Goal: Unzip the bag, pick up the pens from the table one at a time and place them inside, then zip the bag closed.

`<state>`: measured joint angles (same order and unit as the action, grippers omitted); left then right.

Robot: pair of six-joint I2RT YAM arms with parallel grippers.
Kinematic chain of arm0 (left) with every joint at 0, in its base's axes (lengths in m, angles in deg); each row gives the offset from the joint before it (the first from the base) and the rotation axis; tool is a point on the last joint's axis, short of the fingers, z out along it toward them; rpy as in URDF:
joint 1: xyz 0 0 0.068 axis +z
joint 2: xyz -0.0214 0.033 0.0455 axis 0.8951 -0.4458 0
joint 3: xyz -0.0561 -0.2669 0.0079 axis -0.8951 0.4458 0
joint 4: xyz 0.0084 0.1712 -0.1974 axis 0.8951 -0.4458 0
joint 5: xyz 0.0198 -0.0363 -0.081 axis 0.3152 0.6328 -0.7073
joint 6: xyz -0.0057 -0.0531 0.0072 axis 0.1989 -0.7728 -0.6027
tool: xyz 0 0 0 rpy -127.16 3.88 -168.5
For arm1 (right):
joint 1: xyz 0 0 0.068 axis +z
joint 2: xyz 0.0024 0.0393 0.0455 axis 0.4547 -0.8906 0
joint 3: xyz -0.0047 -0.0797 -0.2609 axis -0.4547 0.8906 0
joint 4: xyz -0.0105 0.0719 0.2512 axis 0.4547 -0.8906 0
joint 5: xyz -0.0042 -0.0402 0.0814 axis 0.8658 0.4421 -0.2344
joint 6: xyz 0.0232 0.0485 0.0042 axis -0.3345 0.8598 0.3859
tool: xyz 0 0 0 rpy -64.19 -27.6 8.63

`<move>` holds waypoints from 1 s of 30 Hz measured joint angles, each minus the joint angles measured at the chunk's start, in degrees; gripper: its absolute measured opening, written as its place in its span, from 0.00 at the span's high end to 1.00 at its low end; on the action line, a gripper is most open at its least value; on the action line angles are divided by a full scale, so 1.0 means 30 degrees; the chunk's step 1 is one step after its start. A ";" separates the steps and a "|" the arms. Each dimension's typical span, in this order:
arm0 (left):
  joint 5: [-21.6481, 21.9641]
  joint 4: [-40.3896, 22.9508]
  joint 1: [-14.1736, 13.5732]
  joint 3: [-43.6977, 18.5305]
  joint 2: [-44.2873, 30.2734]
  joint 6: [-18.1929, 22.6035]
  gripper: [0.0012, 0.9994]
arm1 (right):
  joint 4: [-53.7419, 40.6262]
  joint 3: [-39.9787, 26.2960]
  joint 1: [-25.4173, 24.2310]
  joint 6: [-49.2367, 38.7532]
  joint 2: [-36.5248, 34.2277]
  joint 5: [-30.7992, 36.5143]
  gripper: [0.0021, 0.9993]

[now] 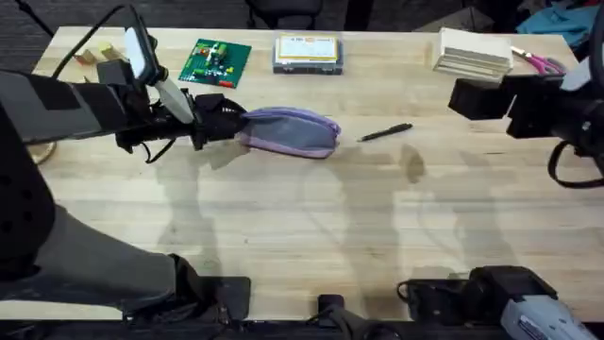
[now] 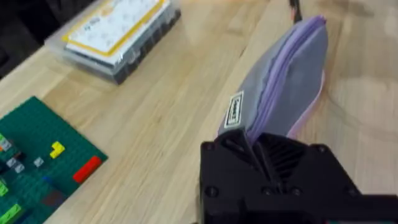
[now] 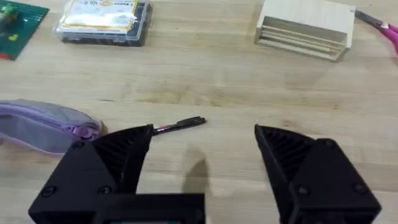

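Bag (image 1: 293,131), zipped, pinned at one end by left claw (image 1: 226,121); wide-open right claw (image 3: 202,165) should grip the zipper pull (image 3: 81,130) opposite and draw steadily.

Setting: robotics lab or test bench, indoors. Evidence noted:
- Large light wooden plank counter (image 1: 311,217) used as work surface.
- Two black robot arms mounted at near edge of counter, cabling seen along left arm.
- Assorted test props laid along far edge: green building-brick baseplate (image 1: 216,61) with small coloured bricks, clear plastic parts box (image 1: 308,54) with yellow label, pale wooden block stack (image 1: 475,53), pink-handled scissors (image 1: 542,63).
- Dark carpeted floor seen beyond counter; chair bases partly visible there.
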<state>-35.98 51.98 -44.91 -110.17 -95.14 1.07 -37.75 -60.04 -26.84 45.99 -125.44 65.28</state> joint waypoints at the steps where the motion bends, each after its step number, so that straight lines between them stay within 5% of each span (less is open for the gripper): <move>1: 0.0000 -0.0007 0.0000 0.0000 0.0000 0.0000 0.96 | 0.0000 0.0000 0.0000 0.0000 0.0000 -0.0005 0.00; 20: -0.0015 -0.0357 0.0000 0.0000 0.0000 0.0000 0.96 | -0.0386 -0.0003 0.0000 0.0073 0.0000 -0.0074 0.00; 30: -0.0015 -0.0364 0.0000 0.0000 0.0000 0.0000 0.96 | -0.0334 -0.0003 0.0094 0.0152 -0.1323 -0.2908 0.00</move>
<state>-36.02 50.89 -44.91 -110.17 -95.14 1.07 -38.75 -60.05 -26.56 46.45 -129.41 56.56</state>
